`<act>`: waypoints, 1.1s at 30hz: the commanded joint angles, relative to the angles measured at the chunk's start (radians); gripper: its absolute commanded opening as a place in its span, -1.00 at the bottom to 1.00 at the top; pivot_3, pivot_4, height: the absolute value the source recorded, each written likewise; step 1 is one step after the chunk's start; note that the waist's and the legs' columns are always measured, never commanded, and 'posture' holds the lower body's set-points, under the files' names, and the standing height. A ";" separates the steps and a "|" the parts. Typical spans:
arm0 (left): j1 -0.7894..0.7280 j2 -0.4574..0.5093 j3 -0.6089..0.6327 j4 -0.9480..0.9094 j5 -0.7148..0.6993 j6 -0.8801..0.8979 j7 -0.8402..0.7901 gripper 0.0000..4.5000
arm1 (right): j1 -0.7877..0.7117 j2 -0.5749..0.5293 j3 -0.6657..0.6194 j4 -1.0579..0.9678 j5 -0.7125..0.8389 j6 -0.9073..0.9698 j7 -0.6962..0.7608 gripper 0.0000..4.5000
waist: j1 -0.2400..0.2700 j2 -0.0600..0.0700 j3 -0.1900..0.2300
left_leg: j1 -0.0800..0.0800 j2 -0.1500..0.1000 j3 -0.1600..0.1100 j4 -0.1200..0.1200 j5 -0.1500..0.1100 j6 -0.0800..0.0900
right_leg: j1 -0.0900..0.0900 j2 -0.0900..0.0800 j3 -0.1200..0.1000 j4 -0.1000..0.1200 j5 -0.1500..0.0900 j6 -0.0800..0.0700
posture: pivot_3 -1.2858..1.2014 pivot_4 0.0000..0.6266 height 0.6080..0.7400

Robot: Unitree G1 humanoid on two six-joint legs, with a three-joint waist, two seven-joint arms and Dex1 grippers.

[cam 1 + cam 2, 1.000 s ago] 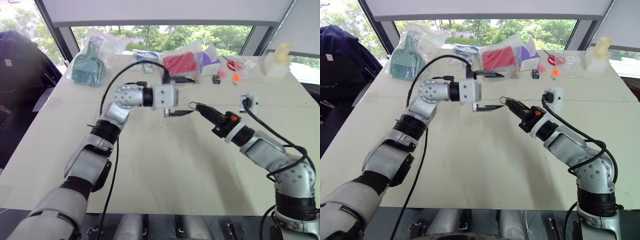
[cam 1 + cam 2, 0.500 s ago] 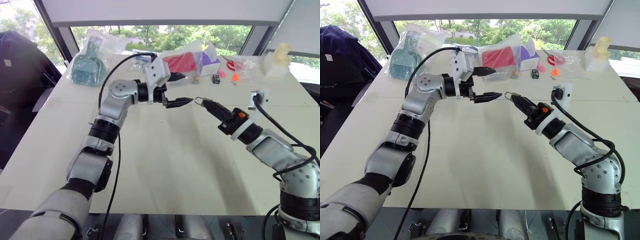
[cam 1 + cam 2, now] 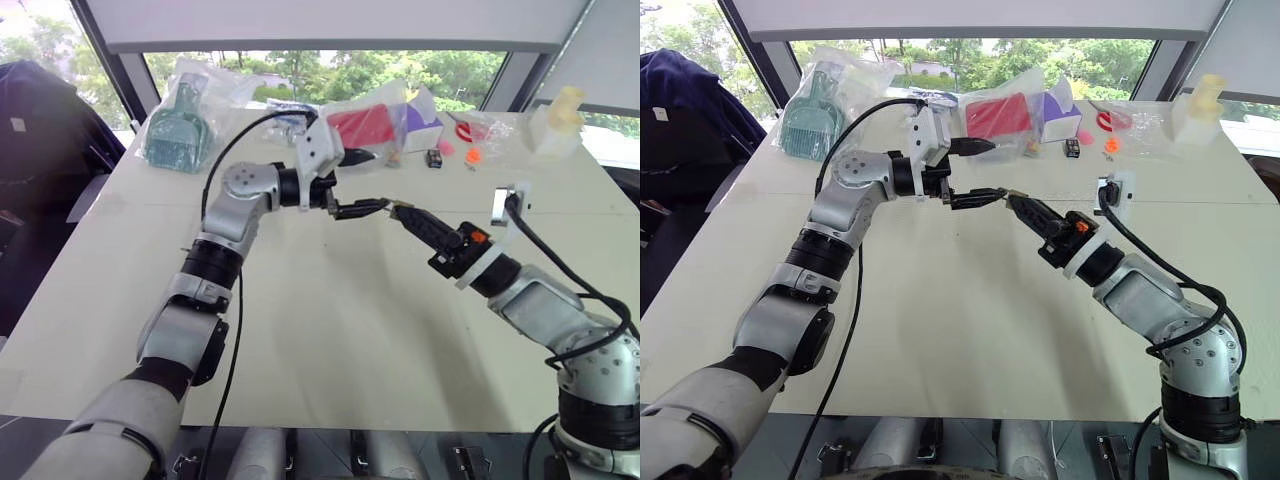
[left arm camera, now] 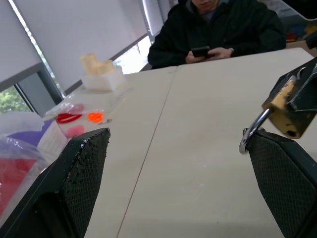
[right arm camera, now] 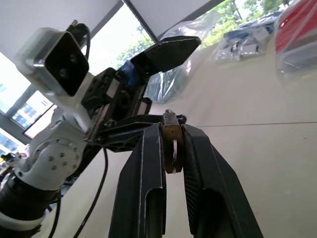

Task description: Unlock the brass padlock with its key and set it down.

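A: Head cam?
B: I see the right gripper point(image 3: 400, 210) clenched on the brass padlock point(image 3: 398, 209), held above the matte beige worktop point(image 3: 330, 330); left gripper point(image 3: 365, 182) spread wide.
A: L wrist?
B: Padlock's thin silvery shackle point(image 4: 250, 131) just beside one textured pad point(image 4: 282, 173).
A: R wrist?
B: Yellow-gold body pinched betw. ridged black fingers point(image 5: 146, 168).

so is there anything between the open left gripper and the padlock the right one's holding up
Nothing visible is in the way. The right gripper is shut on the brass padlock, held above the table. The left gripper is open, its lower finger just beside the shackle, with only air between its fingers and the lock.
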 commanded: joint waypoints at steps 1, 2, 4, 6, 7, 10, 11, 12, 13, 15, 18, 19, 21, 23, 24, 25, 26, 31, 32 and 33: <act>-0.014 -0.001 0.005 -0.001 0.020 -0.042 -0.003 0.98 | -0.001 -0.002 -0.016 -0.067 0.060 -0.025 0.016 -1.00 | 0.000 0.000 0.000 | 0.000 0.000 0.000 0.000 0.000 0.000 | 0.000 0.000 0.000 0.000 0.000 0.000 | 0.03 -0.52 1.00; -0.015 -0.001 0.003 0.006 0.028 -0.058 0.000 0.98 | 0.000 -0.004 -0.014 -0.073 0.071 -0.026 0.020 -1.00 | 0.000 0.000 0.000 | 0.000 0.000 0.000 0.000 0.000 0.000 | 0.000 0.000 0.000 0.000 0.000 0.000 | 0.03 -0.52 1.00; -0.017 -0.003 0.003 0.017 0.039 -0.080 0.004 0.98 | 0.004 -0.008 -0.012 -0.080 0.086 -0.027 0.024 -1.00 | 0.000 0.000 0.000 | 0.000 0.000 0.000 0.000 0.000 0.000 | 0.000 -0.001 0.000 0.000 0.000 0.000 | 0.03 -0.52 1.00; -0.028 -0.012 0.010 0.033 0.045 -0.102 0.027 0.98 | 0.009 -0.014 -0.001 -0.089 0.097 -0.023 0.027 -1.00 | 0.001 0.000 0.000 | 0.000 0.000 0.000 0.000 0.000 0.000 | 0.000 -0.001 0.000 0.000 0.000 0.000 | 0.03 -0.52 1.00; -0.034 -0.016 0.012 0.044 0.051 -0.121 0.038 0.98 | 0.011 -0.016 0.006 -0.093 0.101 -0.020 0.030 -1.00 | 0.001 0.000 0.000 | 0.000 0.000 0.000 0.000 0.000 0.000 | 0.000 -0.001 0.000 0.000 0.000 0.000 | 0.03 -0.52 1.00; -0.045 -0.024 0.014 0.071 0.073 -0.178 0.067 0.98 | 0.016 -0.022 0.018 -0.099 0.105 -0.021 0.033 -1.00 | 0.001 0.000 0.000 | 0.000 0.000 0.000 0.000 0.000 0.000 | 0.000 -0.001 0.000 0.000 0.000 0.000 | 0.03 -0.52 1.00; -0.048 -0.027 0.017 0.079 0.076 -0.190 0.072 0.98 | 0.017 -0.023 0.020 -0.099 0.104 -0.023 0.034 -1.00 | 0.001 0.000 0.000 | 0.000 0.000 0.000 0.000 0.000 0.000 | 0.000 -0.001 0.000 0.000 0.000 0.000 | 0.03 -0.52 1.00; -0.048 -0.028 0.016 0.082 0.074 -0.193 0.065 0.98 | 0.016 -0.022 0.024 -0.094 0.098 -0.026 0.029 -1.00 | 0.001 0.000 0.000 | 0.000 0.000 0.000 0.000 0.000 0.000 | 0.000 -0.001 0.000 0.000 0.000 0.000 | 0.03 -0.52 1.00; -0.046 -0.028 0.015 0.080 0.069 -0.188 0.050 0.98 | 0.015 -0.022 0.026 -0.090 0.092 -0.028 0.027 -1.00 | 0.001 0.000 0.000 | 0.000 0.000 0.000 0.000 0.000 0.000 | 0.000 -0.001 0.000 0.000 0.000 0.000 | 0.03 -0.52 1.00; -0.032 -0.025 0.011 0.058 0.048 -0.159 0.006 0.98 | 0.013 -0.022 0.027 -0.081 0.080 -0.034 0.023 -1.00 | 0.000 0.000 0.000 | 0.000 0.000 0.000 0.000 0.000 0.000 | 0.000 -0.001 0.000 0.000 0.000 0.000 | 0.03 -0.52 1.00; -0.004 -0.007 0.001 0.000 0.010 -0.083 -0.074 0.98 | 0.008 -0.023 0.017 -0.059 0.059 -0.044 0.013 -1.00 | -0.003 0.000 0.000 | 0.000 0.000 0.000 0.000 0.000 0.000 | 0.000 0.000 0.000 0.000 0.000 0.000 | 0.03 -0.52 1.00; 0.008 0.003 -0.004 -0.025 -0.001 -0.054 -0.101 0.98 | 0.006 -0.024 0.012 -0.050 0.050 -0.048 0.009 -1.00 | -0.003 0.000 0.000 | 0.000 0.001 0.000 0.000 0.000 0.000 | 0.000 0.000 0.000 0.000 0.000 0.000 | 0.03 -0.52 1.00; 0.026 0.017 -0.008 -0.062 -0.012 -0.012 -0.128 0.98 | 0.003 -0.026 0.006 -0.037 0.040 -0.054 0.003 -1.00 | -0.002 0.000 0.000 | 0.000 0.001 0.000 0.000 0.000 0.000 | 0.000 0.000 0.000 0.000 0.000 0.000 | 0.03 -0.52 1.00; 0.042 0.027 -0.009 -0.085 -0.010 0.010 -0.140 0.98 | -0.001 -0.027 0.001 -0.027 0.032 -0.059 -0.002 -1.00 | -0.001 0.000 0.000 | 0.000 0.001 0.000 0.000 0.000 0.000 | 0.000 0.000 0.000 0.000 0.000 0.000 | 0.03 -0.52 1.00; 0.046 0.029 -0.006 -0.089 -0.007 0.015 -0.137 0.98 | -0.002 -0.027 -0.001 -0.025 0.030 -0.061 -0.003 -1.00 | 0.001 0.000 0.000 | 0.000 0.001 0.000 0.000 0.000 0.000 | 0.000 0.000 0.000 0.000 0.000 0.000 | 0.03 -0.52 1.00; 0.045 0.028 -0.001 -0.084 -0.001 0.013 -0.125 0.98 | -0.004 -0.027 -0.001 -0.023 0.030 -0.061 -0.004 -1.00 | 0.002 0.000 0.000 | 0.000 0.001 0.000 0.000 0.000 0.000 | 0.000 -0.001 0.000 0.000 0.000 0.000 | 0.03 -0.52 1.00; 0.039 0.026 0.006 -0.074 0.004 0.010 -0.110 0.98 | -0.005 -0.027 -0.001 -0.022 0.030 -0.060 -0.003 -1.00 | 0.001 0.000 0.000 | 0.000 0.001 0.000 0.000 0.000 0.000 | 0.000 -0.001 0.000 0.000 0.000 0.000 | 0.03 -0.52 1.00; 0.005 0.015 0.022 -0.029 0.008 -0.008 -0.071 0.98 | -0.005 -0.026 0.008 -0.033 0.039 -0.053 -0.004 -1.00 | 0.001 0.000 0.000 | 0.000 0.001 0.000 0.000 0.000 0.000 | 0.000 -0.001 0.000 -0.001 0.000 0.000 | 0.03 -0.52 1.00; 0.002 0.013 0.022 -0.023 0.009 -0.013 -0.068 0.98 | -0.004 -0.025 0.010 -0.035 0.041 -0.051 -0.003 -1.00 | 0.001 0.000 0.000 | 0.000 0.001 0.000 0.000 0.000 0.000 | 0.000 -0.001 0.000 -0.001 0.000 0.000 | 0.03 -0.52 1.00; -0.002 0.012 0.021 -0.017 0.011 -0.019 -0.067 0.98 | -0.003 -0.025 0.013 -0.036 0.042 -0.050 -0.001 -1.00 | 0.000 0.000 0.000 | 0.000 0.001 0.000 0.000 0.000 0.000 | 0.000 -0.001 0.000 -0.001 0.000 0.000 | 0.03 -0.52 1.00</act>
